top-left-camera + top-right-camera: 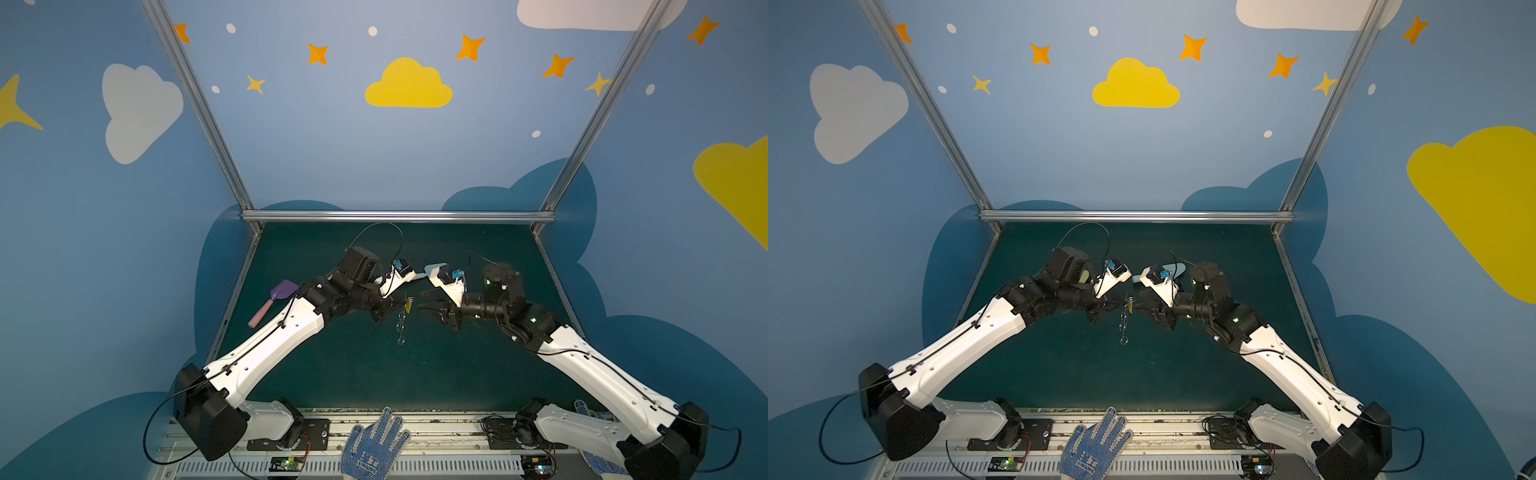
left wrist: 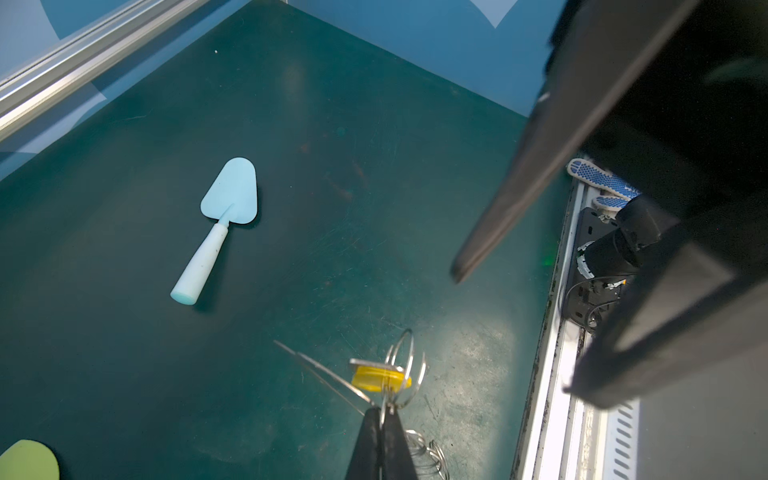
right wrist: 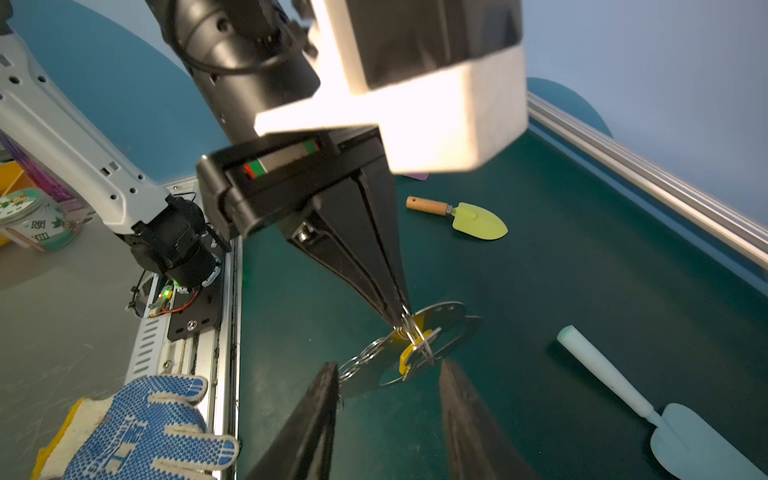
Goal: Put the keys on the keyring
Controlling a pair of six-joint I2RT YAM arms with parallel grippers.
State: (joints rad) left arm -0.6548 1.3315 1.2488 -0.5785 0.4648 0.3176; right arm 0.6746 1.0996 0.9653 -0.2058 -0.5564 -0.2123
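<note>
My left gripper (image 3: 404, 316) is shut on a small metal ring at the edge of the keyring (image 3: 455, 318), a flat grey plate with a large oval cutout. The plate hangs above the green mat, and a chain of small rings (image 3: 365, 359) trails from it. The keys (image 3: 411, 355), a silver key with a yellow tag, hang at that same ring against the plate. My right gripper (image 3: 388, 376) is open just short of the bunch, one finger on each side, touching nothing. In both top views the grippers (image 1: 400, 306) (image 1: 420, 301) meet at mid-table with the yellow tag (image 1: 1130, 307) between them.
A light blue toy shovel (image 2: 216, 224) lies on the mat behind the grippers. A yellow-green shovel (image 3: 465, 218) with a wooden handle and a purple shovel (image 1: 276, 301) lie to the left. A blue-dotted glove (image 1: 374, 444) rests on the front rail. Aluminium frame bars (image 1: 399, 216) border the mat.
</note>
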